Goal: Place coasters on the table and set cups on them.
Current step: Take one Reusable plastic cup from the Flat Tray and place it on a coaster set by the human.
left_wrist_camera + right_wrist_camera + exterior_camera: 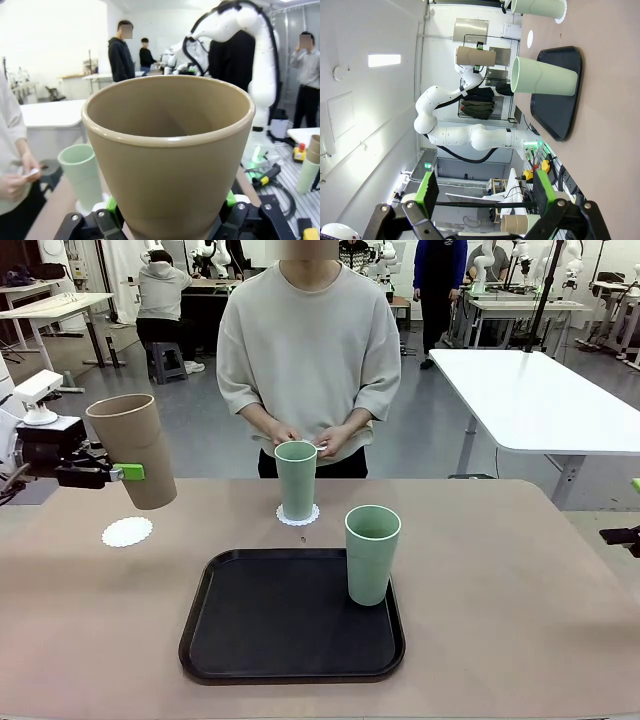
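My left gripper (pixel 128 472) is shut on the brown cup (pixel 133 448), holding it tilted in the air above an empty white coaster (pixel 127 531) on the beige table (pixel 520 600). In the left wrist view the brown cup (pixel 170 145) stands between the green pads (pixel 111 204). One mint cup (pixel 296 480) stands on a second coaster (pixel 298 515) in front of the person. The other mint cup (pixel 372 553) stands on the black tray (pixel 270 630). My right gripper (pixel 485 192) is open with nothing in it, off at the table's right edge (pixel 622 535).
The person's hands (pixel 300 438) are held together just behind the far mint cup, with a small white thing (pixel 31 173) in the fingers. A white-topped table (pixel 540 400) stands behind on the right. The tray's left half is bare.
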Available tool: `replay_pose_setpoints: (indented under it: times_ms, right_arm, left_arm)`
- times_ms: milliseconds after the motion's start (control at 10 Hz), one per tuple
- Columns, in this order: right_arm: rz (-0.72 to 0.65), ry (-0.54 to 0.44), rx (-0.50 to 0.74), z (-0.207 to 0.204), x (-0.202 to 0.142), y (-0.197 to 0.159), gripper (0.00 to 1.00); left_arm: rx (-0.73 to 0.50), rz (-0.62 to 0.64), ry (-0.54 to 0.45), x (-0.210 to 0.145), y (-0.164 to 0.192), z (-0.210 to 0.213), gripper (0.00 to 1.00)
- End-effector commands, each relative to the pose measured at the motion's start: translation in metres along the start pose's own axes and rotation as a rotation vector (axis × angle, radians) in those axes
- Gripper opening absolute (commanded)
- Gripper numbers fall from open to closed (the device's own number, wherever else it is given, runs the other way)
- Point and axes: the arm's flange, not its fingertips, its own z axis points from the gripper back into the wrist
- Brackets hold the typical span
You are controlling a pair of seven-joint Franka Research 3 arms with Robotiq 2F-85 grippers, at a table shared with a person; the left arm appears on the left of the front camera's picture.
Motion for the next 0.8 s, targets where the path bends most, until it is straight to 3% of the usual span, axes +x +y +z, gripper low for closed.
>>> replay_pose_setpoints:
  times_ms: [0,500,700]
  right_arm:
    - [0.007,-0.001,0.011,0.000,0.000,0.002,1.00]
    - [0.007,-0.001,0.011,0.000,0.000,0.002,1.00]
    - [0.007,-0.001,0.011,0.000,0.000,0.002,1.00]
  left_arm:
    - [0.046,-0.040,0.027,-0.016,0.025,0.037,0.85]
    - [0.132,-0.002,0.018,-0.052,0.066,0.125,0.85]
    - [0.179,-0.002,0.000,-0.065,0.069,0.139,0.85]
